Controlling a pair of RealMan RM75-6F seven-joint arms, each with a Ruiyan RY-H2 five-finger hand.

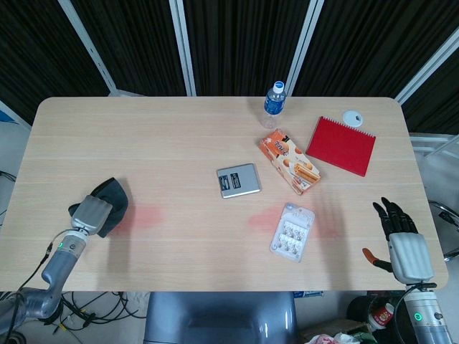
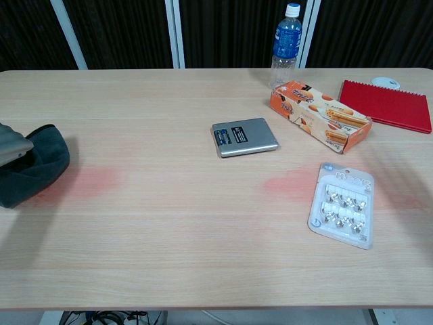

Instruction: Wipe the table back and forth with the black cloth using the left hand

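Note:
The black cloth (image 1: 112, 200) (image 2: 37, 169) lies bunched on the table's near left part. My left hand (image 1: 90, 213) (image 2: 10, 143) presses on top of it, fingers folded over the fabric; the chest view shows only its edge at the left border. A faint pink stain (image 1: 147, 216) (image 2: 88, 181) marks the wood just right of the cloth. My right hand (image 1: 401, 238) hangs above the table's right end, fingers spread, holding nothing.
A grey scale (image 1: 239, 180), a blister pack (image 1: 292, 231), an orange snack box (image 1: 289, 161), a red notebook (image 1: 341, 145), a water bottle (image 1: 274, 102) and a small white disc (image 1: 352, 117) sit on the middle and right. Another pink stain (image 2: 291, 183) lies by the blister pack.

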